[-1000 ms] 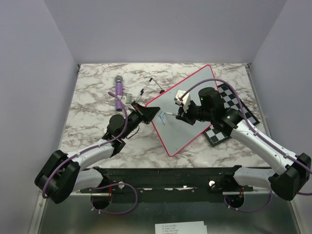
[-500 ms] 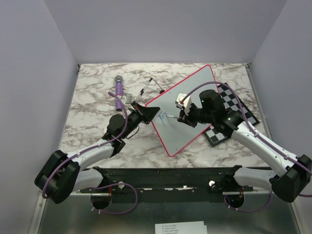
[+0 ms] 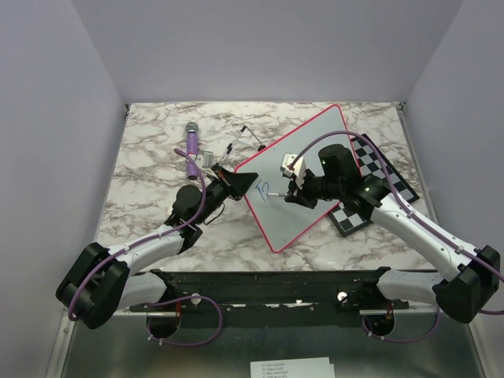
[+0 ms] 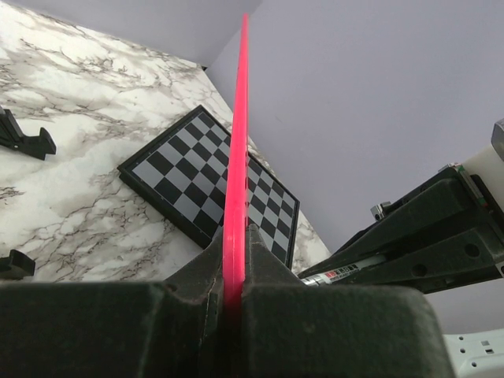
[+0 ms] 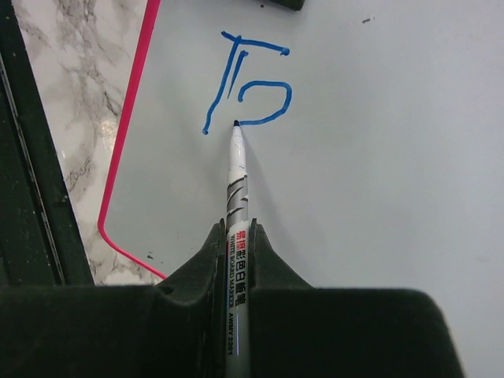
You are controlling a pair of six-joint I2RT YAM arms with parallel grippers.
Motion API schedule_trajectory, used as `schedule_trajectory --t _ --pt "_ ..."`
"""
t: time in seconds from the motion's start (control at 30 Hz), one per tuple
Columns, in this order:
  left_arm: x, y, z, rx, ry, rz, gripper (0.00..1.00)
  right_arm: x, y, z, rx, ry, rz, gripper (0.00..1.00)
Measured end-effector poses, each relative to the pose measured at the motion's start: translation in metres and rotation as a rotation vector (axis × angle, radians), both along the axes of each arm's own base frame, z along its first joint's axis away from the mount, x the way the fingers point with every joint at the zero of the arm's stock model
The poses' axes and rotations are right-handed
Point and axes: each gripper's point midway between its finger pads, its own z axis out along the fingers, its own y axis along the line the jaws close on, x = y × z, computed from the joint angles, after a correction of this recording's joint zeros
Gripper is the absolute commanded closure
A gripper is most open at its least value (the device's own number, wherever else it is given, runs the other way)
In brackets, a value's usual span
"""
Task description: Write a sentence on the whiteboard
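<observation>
The whiteboard (image 3: 285, 219) with its pink-red rim lies at an angle right of the table's middle. My left gripper (image 3: 237, 180) is shut on its left corner; in the left wrist view the rim (image 4: 239, 118) runs edge-on between the jaws of the left gripper (image 4: 234, 252). Over the board's left part, my right gripper (image 3: 290, 191) is shut on a whiteboard marker (image 5: 237, 181). The marker's tip touches the board (image 5: 378, 157) just below the sentence (image 5: 252, 83), which reads "To" in blue. From above the sentence (image 3: 262, 188) shows as small blue strokes.
A black-and-white chessboard (image 3: 387, 178) lies partly under the whiteboard's right side, also seen as the chessboard (image 4: 189, 189) in the left wrist view. A purple microphone-shaped object (image 3: 191, 146) and thin black rods (image 3: 244, 138) lie at the back left. Black stands (image 4: 27, 138) rest on the marble.
The right gripper has moved the marker over the board, and a rounded stroke has been added beside the blue "T". The left arm has not moved.
</observation>
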Motion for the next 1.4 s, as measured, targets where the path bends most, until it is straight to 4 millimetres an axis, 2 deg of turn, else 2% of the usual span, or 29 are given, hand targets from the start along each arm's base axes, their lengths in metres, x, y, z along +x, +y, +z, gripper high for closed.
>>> schedule_trajectory --t 0.7,0.83,1.07,1.4 --pt "0.0 0.0 0.002 -0.005 -0.006 -0.001 1.0 0.005 0.008 0.013 0.026 0.013 -0.005 1.0" --pt "0.0 0.0 0.002 -0.005 -0.006 -0.001 1.0 0.007 0.004 0.018 0.045 0.016 -0.016 1.0" --pt "0.0 0.0 0.002 -0.005 -0.006 0.0 1.0 0.025 -0.014 0.036 0.096 -0.022 -0.091 1.0" --pt "0.0 0.0 0.002 -0.004 -0.007 -0.002 1.0 0.032 -0.011 0.045 0.123 -0.06 -0.097 1.0"
